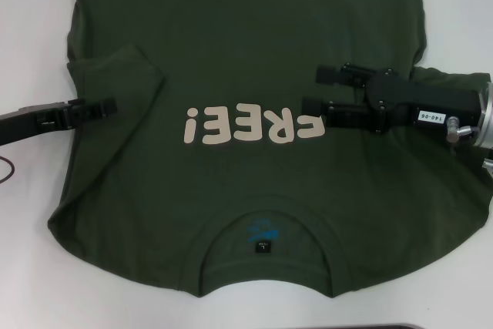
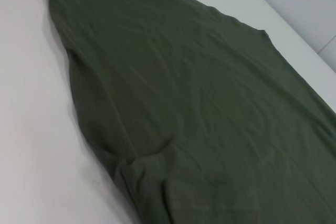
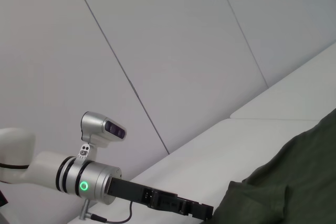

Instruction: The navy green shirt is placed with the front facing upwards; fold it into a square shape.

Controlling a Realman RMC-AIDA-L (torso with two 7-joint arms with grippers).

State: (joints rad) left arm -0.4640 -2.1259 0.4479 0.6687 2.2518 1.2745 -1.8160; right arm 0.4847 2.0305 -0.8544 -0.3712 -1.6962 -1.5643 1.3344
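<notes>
The navy green shirt (image 1: 246,44) lies flat on the white table (image 1: 31,36), front up, collar nearest me. Its cream letters "FREE!" (image 1: 250,125) read upside down, and the black neck tag (image 1: 261,246) shows inside the collar. The sleeve on my left (image 1: 115,75) is folded in over the body. My left gripper (image 1: 110,106) sits low at that folded edge. My right gripper (image 1: 313,88) hovers open over the chest, just right of the letters, holding nothing. The left wrist view shows shirt cloth (image 2: 199,103) and bare white table. The right wrist view shows a shirt corner (image 3: 294,182) and the left gripper (image 3: 202,212).
Bare white table borders the shirt on both sides and in front of the collar. A thin black cable (image 1: 6,169) loops at the left edge. A dark strip (image 1: 408,327) shows at the near edge. Grey wall panels (image 3: 184,51) rise behind the table.
</notes>
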